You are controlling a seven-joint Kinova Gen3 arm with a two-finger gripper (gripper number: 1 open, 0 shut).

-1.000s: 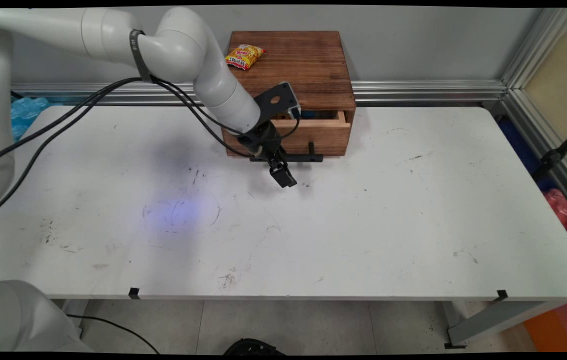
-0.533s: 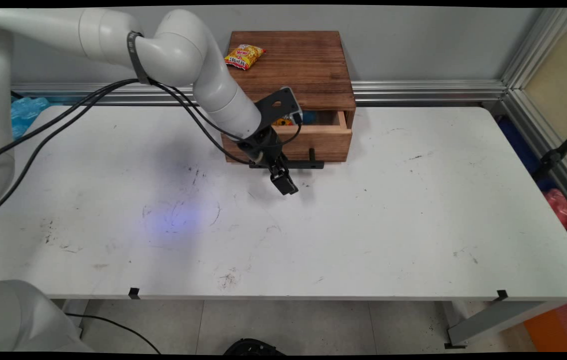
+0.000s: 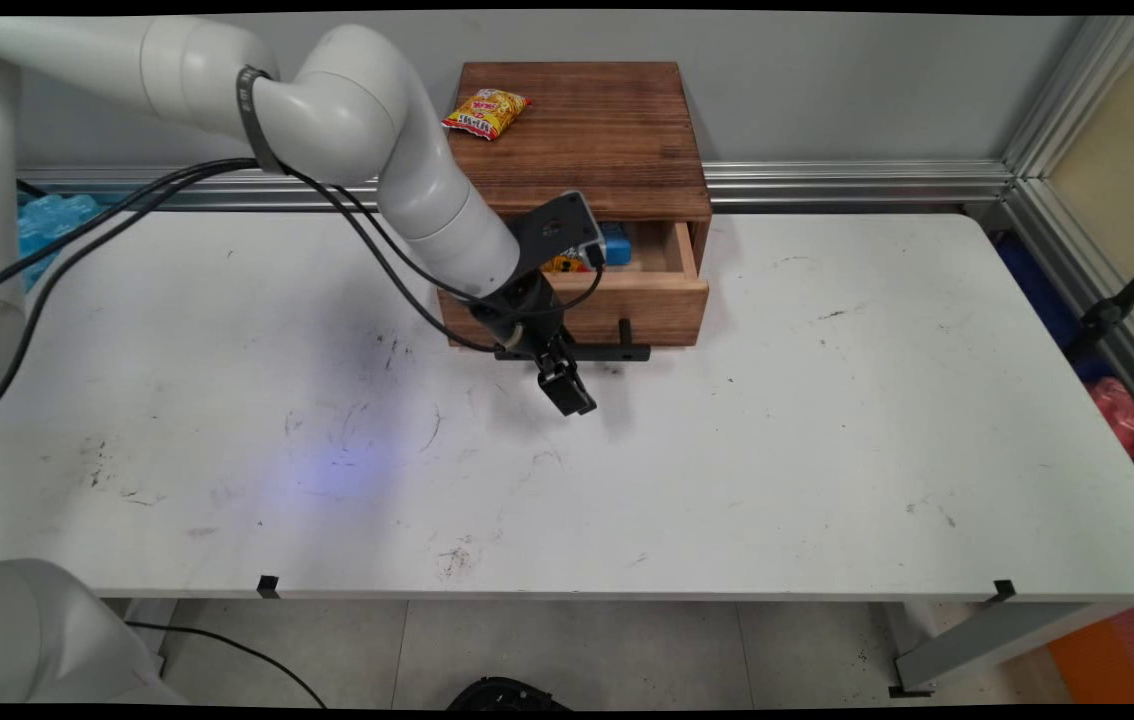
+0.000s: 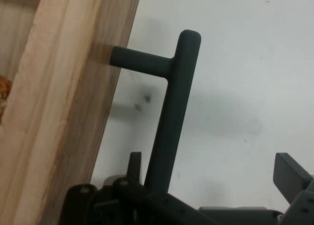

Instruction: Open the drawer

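Note:
A brown wooden box (image 3: pixel 617 140) stands at the table's back middle, its drawer (image 3: pixel 642 300) partly pulled out. My gripper (image 3: pixel 559 378) is at the drawer's black bar handle (image 3: pixel 617 351), open. In the hand view the handle (image 4: pixel 174 117) runs down between the fingers (image 4: pixel 289 168), close to the left one and far from the right one. The drawer's light wood front (image 4: pixel 64 112) fills the left side. Inside the drawer lie a blue item (image 3: pixel 615 243) and an orange-yellow item (image 3: pixel 564 264), partly hidden by my wrist. A yellow snack packet (image 3: pixel 487 112) lies on the box's top.
The white table (image 3: pixel 727 450) stretches wide in front of and to both sides of the box. Black cables (image 3: pixel 127 230) hang from the arm over the left part. Blue bags (image 3: pixel 47 215) sit behind the left edge and a red bag (image 3: pixel 1122 410) is beyond the right edge.
The drawer has slid further out toward the table's near side, and my gripper has moved with its handle. More of the drawer's inside shows now.

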